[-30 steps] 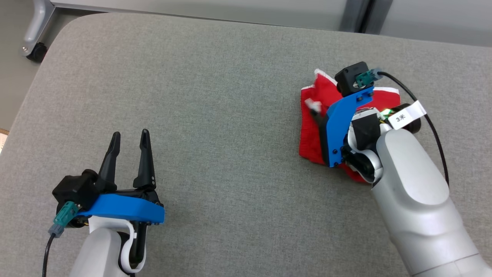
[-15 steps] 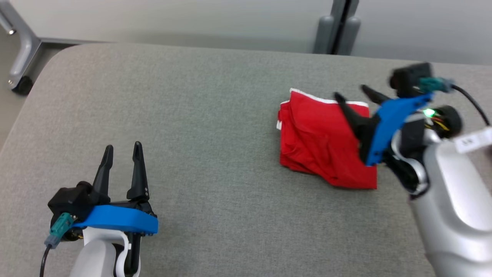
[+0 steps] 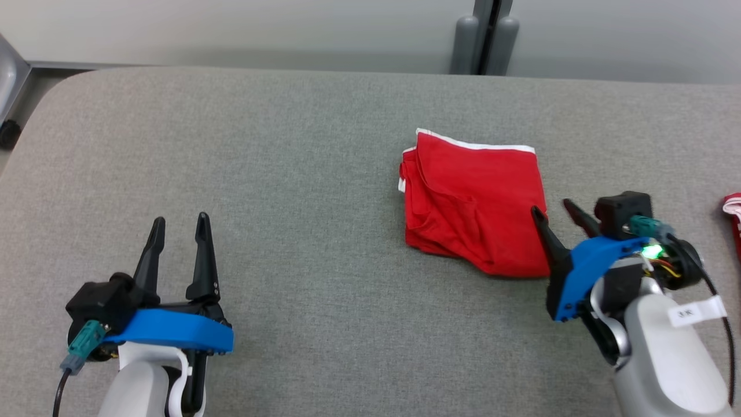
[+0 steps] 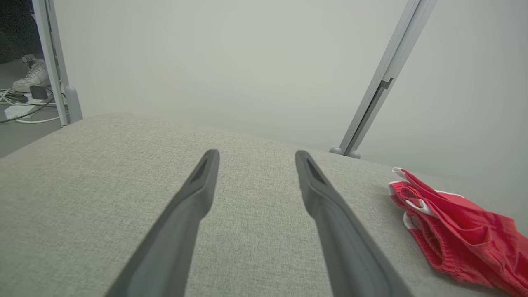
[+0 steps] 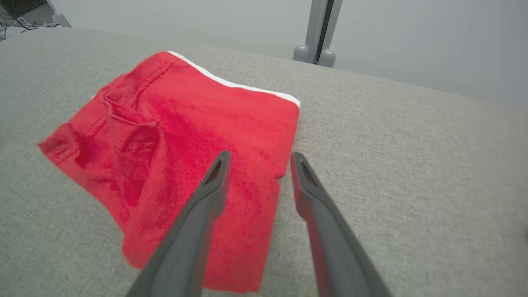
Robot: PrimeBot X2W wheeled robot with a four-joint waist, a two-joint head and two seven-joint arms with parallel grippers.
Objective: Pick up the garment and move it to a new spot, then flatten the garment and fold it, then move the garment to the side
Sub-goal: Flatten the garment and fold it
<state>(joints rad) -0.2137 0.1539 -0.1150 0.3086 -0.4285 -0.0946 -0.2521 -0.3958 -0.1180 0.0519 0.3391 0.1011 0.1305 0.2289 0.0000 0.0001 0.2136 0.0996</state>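
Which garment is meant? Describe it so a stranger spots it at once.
On the grey table, look right of centre, just beyond the open right gripper. The garment lies there folded, red with a white-trimmed far edge. Unlike the red cloth cut off at the head view's right edge, it shows whole.

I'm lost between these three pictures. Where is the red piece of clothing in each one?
Head view: the red garment lies right of centre on the grey table, just ahead of the right claw.
Left wrist view: the garment is at the lower right.
Right wrist view: the garment is left of centre.
Shared landmark: the grey post behind the table.
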